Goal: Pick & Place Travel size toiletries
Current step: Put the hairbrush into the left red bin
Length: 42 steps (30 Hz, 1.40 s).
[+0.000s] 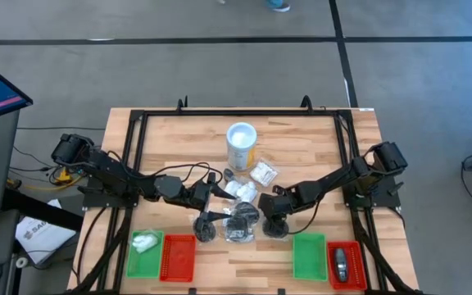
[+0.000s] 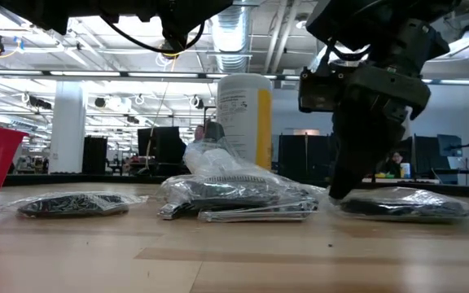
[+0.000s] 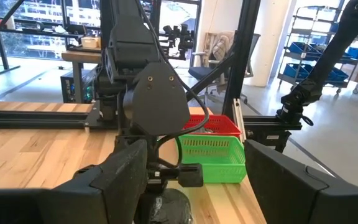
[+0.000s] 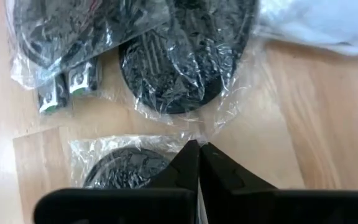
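Note:
Clear-wrapped toiletry packets lie in a pile (image 1: pixel 240 205) at the table's middle: white ones (image 1: pixel 262 172) and black round ones (image 1: pixel 206 229). My right gripper (image 4: pixel 199 152) points down, shut on the wrap of a black round packet (image 4: pixel 126 165) that lies flat on the table at the pile's right end (image 2: pixel 405 207). A second black round packet (image 4: pixel 179 62) lies just beyond it. My left gripper (image 3: pixel 191 180) is open and empty, held above the pile's left side (image 1: pixel 210 197), fingers level and pointing toward the right arm. My right gripper pinches the clear wrap's edge (image 4: pixel 188 142) of the black round packet between its two fingertips. The fingers come from above, pointing down, at the packet's end toward the pile (image 2: pixel 338 194). The packet lies flat on the table.
A tall white tub with a yellow label (image 1: pixel 242 143) stands behind the pile. Green (image 1: pixel 146 252) and red (image 1: pixel 179 256) trays sit at the near left, the green one holding a white packet. Green (image 1: pixel 308 256) and red (image 1: pixel 344 264) trays sit at the near right, the red one holding a dark piece.

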Each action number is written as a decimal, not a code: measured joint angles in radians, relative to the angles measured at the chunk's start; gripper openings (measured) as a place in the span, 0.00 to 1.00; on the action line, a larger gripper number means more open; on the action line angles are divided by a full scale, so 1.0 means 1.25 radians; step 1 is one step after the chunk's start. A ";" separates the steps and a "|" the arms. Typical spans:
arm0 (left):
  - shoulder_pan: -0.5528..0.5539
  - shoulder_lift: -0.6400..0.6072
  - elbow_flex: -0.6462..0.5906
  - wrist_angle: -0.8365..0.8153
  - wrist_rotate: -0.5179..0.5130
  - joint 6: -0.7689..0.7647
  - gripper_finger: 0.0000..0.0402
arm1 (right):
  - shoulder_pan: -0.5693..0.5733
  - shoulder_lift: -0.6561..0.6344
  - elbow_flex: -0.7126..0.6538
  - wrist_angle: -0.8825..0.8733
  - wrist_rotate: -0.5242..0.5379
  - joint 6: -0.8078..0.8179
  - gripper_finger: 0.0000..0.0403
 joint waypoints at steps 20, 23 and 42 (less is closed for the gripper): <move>0.000 0.000 0.000 0.000 0.000 0.000 0.65 | 0.018 -0.093 0.001 0.001 -0.011 -0.015 0.00; 0.000 0.000 0.000 0.000 0.000 0.000 0.65 | 0.021 -0.121 0.001 0.002 -0.008 -0.015 0.00; 0.000 0.000 0.000 0.000 0.000 0.000 0.65 | 0.034 -0.280 0.001 0.003 0.061 -0.059 0.00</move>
